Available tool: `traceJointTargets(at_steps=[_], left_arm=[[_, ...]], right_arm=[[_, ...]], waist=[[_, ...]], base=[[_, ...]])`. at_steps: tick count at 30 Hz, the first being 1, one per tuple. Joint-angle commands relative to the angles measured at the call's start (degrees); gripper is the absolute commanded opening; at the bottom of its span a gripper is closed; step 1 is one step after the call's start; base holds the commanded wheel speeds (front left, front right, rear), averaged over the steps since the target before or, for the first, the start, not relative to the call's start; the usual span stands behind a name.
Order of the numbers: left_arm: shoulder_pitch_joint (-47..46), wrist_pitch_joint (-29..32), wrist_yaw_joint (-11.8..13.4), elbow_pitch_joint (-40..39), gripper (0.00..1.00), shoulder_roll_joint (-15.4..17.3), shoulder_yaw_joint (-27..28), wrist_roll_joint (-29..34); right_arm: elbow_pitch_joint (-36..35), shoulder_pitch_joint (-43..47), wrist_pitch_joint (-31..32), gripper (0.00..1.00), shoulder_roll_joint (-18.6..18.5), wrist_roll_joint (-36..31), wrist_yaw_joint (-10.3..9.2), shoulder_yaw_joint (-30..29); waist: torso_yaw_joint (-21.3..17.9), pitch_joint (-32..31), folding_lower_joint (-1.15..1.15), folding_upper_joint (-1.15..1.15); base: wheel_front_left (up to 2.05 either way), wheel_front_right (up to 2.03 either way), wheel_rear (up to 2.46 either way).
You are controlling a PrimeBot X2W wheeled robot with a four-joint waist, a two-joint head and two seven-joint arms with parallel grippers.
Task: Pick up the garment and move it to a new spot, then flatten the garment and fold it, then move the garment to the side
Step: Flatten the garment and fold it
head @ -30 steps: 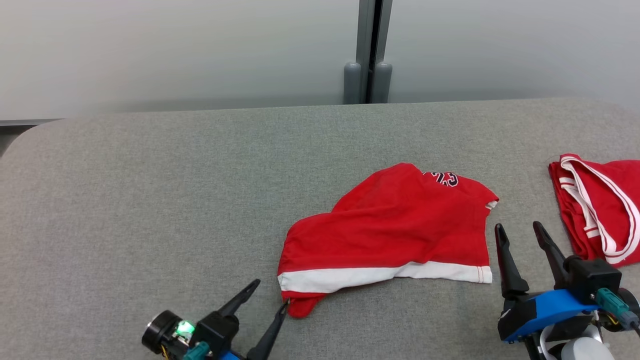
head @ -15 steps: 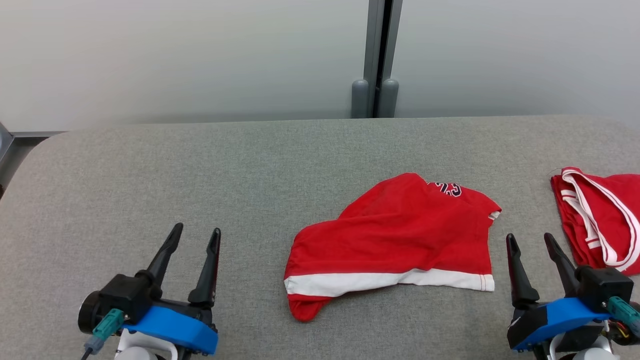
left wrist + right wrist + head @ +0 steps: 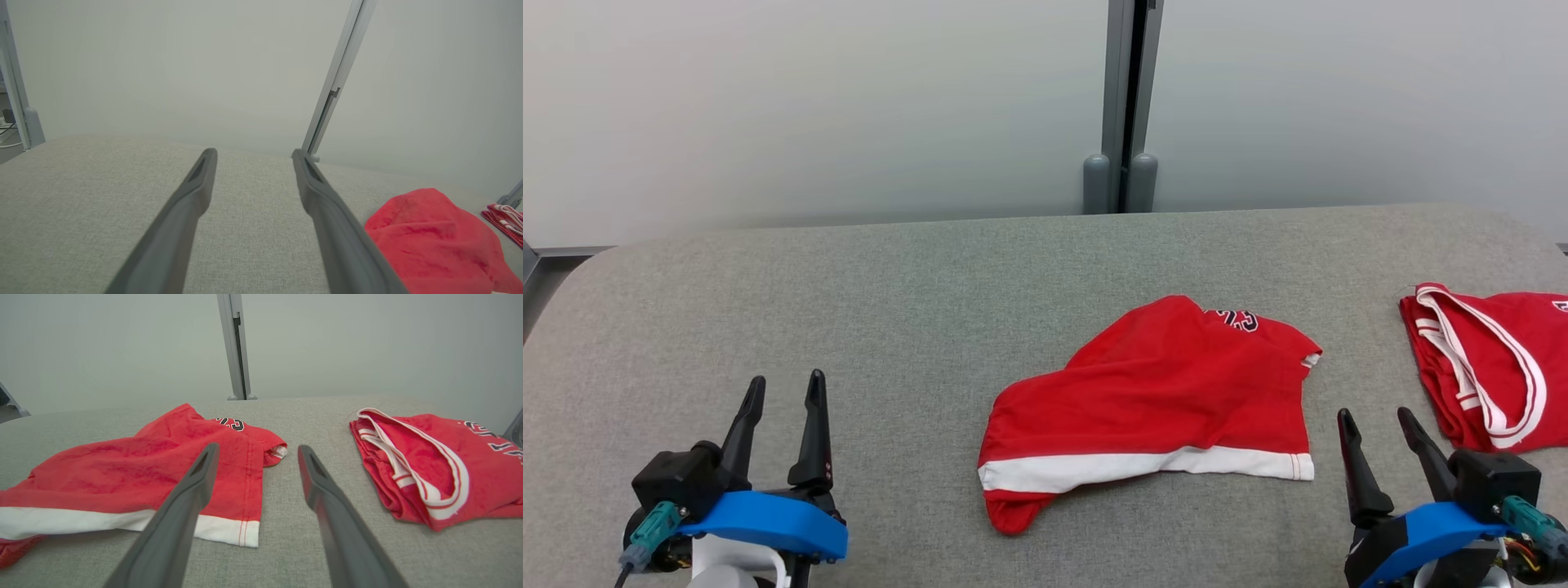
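Grey table (image 3: 931,269); red garment (image 3: 1152,400), maybe shorts, soft, light: pinch white hem (image 3: 1143,465) corners. Left gripper (image 3: 786,377), right gripper (image 3: 1374,412) spread, empty.

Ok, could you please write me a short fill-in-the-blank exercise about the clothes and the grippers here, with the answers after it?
1. The middle red garment has a ____ band along its near edge.
2. The left gripper and the right gripper both stand ____, holding nothing.
3. The red jersey with white trim lies closest to the ____ gripper.
Missing words: white; open; right.
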Motion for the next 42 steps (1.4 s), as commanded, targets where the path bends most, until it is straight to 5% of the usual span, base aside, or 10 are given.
traceJointTargets(at_steps=[1,23,35,42], left_arm=[[0.62,-0.13,0.11,0.39,1.0,0.03,0.8,0.02],[2.07,0.4,-1.11,0.94,1.0,-1.67,2.15,2.93],[0.84,20.63,-1.68,-1.4,1.0,-3.53,-4.32,-2.04],[0.3,31.98,-0.99,-3.92,1.0,-5.53,-7.07,-5.79]], right_arm=[[-0.39,0.55,0.2,1.0,-0.06,0.34,0.01,0.13],[-3.09,-0.01,2.9,1.0,-0.06,0.36,0.01,0.56],[-6.65,-1.18,26.33,1.0,-0.08,0.54,0.01,-0.44],[-6.6,-4.13,31.29,1.0,-0.07,-0.5,0.01,0.79]], waist=[[-0.15,-0.15,0.01,0.0],[-0.41,0.28,0.01,0.0],[-0.14,2.69,0.01,0.0],[-0.33,4.79,0.01,0.0]], base=[[0.0,0.0,0.0],[0.0,0.0,0.0],[0.0,0.0,0.0],[0.0,0.0,0.0]])
